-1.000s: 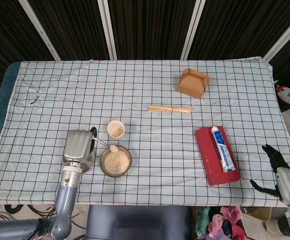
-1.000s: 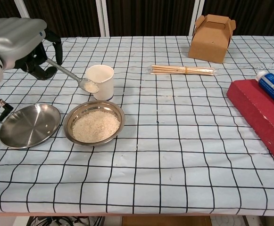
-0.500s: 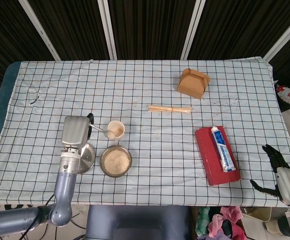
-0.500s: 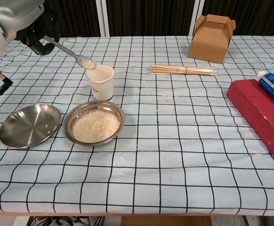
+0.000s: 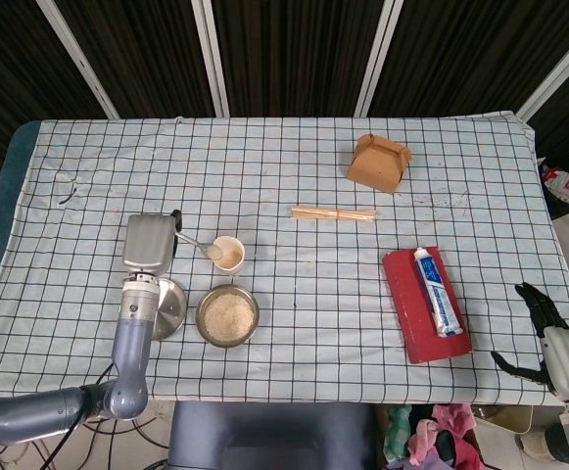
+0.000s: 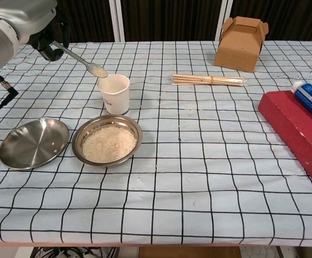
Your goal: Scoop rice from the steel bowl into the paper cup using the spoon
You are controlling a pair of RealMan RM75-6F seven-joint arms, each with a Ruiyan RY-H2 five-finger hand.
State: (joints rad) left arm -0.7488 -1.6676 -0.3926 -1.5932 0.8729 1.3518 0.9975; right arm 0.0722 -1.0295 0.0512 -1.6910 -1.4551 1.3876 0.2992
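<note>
Left hand [image 6: 24, 21] grips the spoon [image 6: 83, 60] — its rice-laden bowl over the paper cup [image 6: 114, 93].

Tablecloth [image 6: 209, 161]: white, black grid. Steel bowl [image 6: 107, 141]: silver, white rice. Plate [image 6: 33, 143]: silver. Paper cup [image 6: 114, 93]: off-white, small dark mark, unreadable. Box [image 6: 241, 36] brown; block [image 6: 298, 126] red; tube [image 6: 311, 99] blue and white. Left hand [image 5: 149, 241] grey casing.
</note>
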